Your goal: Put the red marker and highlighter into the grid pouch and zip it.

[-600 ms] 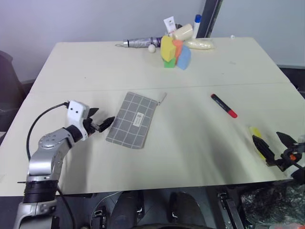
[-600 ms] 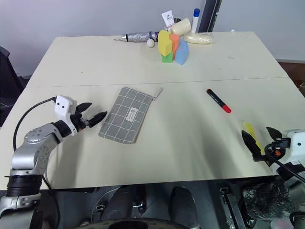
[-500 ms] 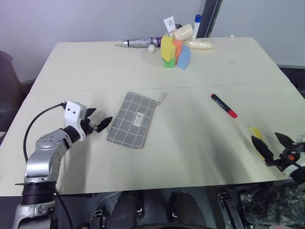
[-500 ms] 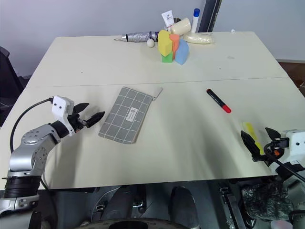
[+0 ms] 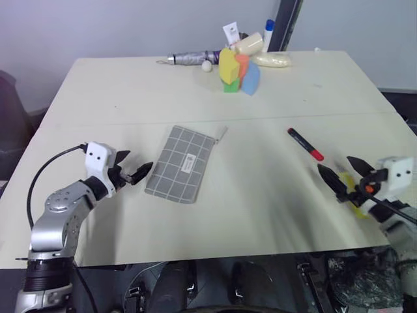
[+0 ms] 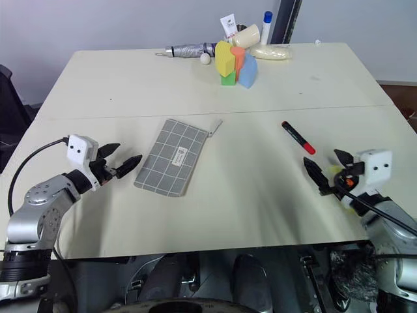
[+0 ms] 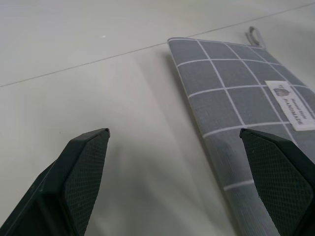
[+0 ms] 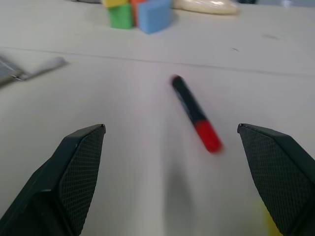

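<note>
The grid pouch lies flat near the middle of the desk, its zipper pull toward the far side. The left end effector hangs just beside the pouch's left edge, fingers spread and empty. The red marker lies apart on the right. The right end effector hovers near it, released, over the highlighter. Foam blocks stand at the far edge.
</note>
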Robot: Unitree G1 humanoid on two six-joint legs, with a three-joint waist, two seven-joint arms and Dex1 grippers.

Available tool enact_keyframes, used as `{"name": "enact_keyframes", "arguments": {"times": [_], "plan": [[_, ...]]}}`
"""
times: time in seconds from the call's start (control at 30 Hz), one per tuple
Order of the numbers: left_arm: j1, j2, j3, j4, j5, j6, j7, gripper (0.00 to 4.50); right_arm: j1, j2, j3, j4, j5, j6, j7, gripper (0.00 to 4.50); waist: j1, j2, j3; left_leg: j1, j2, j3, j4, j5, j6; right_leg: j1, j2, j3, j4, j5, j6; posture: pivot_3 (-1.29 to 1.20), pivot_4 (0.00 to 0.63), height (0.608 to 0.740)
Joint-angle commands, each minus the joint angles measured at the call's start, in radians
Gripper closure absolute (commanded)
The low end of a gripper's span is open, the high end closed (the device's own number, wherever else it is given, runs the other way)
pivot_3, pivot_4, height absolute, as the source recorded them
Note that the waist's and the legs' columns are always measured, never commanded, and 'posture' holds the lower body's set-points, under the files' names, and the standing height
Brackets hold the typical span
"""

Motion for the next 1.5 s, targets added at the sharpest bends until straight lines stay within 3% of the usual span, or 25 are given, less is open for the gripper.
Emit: {"name": "enact_keyframes", "arguments": {"times": [0.03,0.2,0.23,0.3,0.53,0.7,1.03,1.27,1.5], "plan": [[0.039,0.003,0.018,-0.089,-0.008,-0.016,0.003,0.04,-0.088,-0.023,0.063,0.0,-0.017,0.006,-0.006,0.0,0.0,0.0,0.0,0.0,0.0,0.0,0.0,0.0,0.0,0.0,0.0,0.0,0.0,0.0,0.0,0.0,0.15,0.74],[0.098,0.031,-0.024,-0.141,0.025,-0.057,-0.04,0.04,-0.207,-0.004,0.215,0.013,-0.063,0.007,0.003,0.0,0.0,0.0,0.0,0.0,0.0,0.0,-0.001,0.0,0.0,-0.001,0.001,0.0,0.0,0.0,0.0,0.0,0.15,0.74],[0.11,0.043,-0.03,-0.149,0.036,-0.072,-0.054,0.0,-0.236,-0.004,0.261,0.029,-0.091,0.003,0.007,0.26,-0.001,0.0,0.0,0.0,0.0,0.0,-0.001,0.0,0.0,-0.001,0.001,0.0,0.0,0.0,-0.001,0.0,0.15,0.74],[0.132,0.064,-0.035,-0.163,0.051,-0.095,-0.076,0.0,-0.286,0.001,0.327,0.061,-0.133,-0.002,0.009,0.86,-0.001,0.0,0.0,0.0,0.0,0.0,-0.001,0.0,0.0,-0.002,0.001,0.0,0.0,0.0,-0.001,0.0,0.15,0.74],[0.245,0.165,-0.057,-0.219,0.116,-0.221,-0.188,0.0,-0.583,0.097,0.52,0.358,-0.283,-0.052,0.004,4.45,-0.011,0.001,0.001,-0.001,0.001,0.003,-0.001,0.001,-0.001,-0.008,0.001,0.0,0.001,0.0,-0.004,0.0,0.15,0.74],[0.301,0.214,-0.115,-0.235,0.203,-0.274,-0.217,0.0,-0.813,0.208,0.665,0.694,-0.45,-0.224,0.007,4.45,-0.031,0.002,0.001,-0.001,0.0,0.005,-0.003,0.002,-0.001,-0.009,0.002,0.0,0.001,0.001,-0.002,0.0,0.15,0.74],[0.271,0.179,-0.19,-0.195,0.337,-0.321,-0.13,0.0,-1.177,0.418,0.736,1.402,-0.642,-0.49,-0.076,4.45,-0.032,0.002,0.001,-0.002,0.001,0.008,-0.004,0.006,-0.008,-0.008,0.004,0.002,0.004,0.001,-0.002,0.0,0.15,0.74],[0.252,0.148,-0.213,-0.166,0.386,-0.35,-0.086,0.0,-1.208,0.442,0.752,1.522,-0.693,-0.577,0.057,4.45,-0.033,0.003,0.001,-0.001,0.001,0.009,-0.004,0.006,-0.009,-0.008,0.003,0.002,0.004,0.001,-0.002,0.0,0.15,0.74],[0.215,0.148,-0.212,-0.095,0.41,-0.397,-0.068,0.0,-1.114,0.411,0.747,1.408,-0.681,-0.617,0.265,4.45,-0.032,0.003,0.001,0.001,0.002,0.01,-0.004,0.007,-0.01,-0.007,0.004,0.003,0.005,0.001,-0.002,0.0,0.15,0.74]]}}
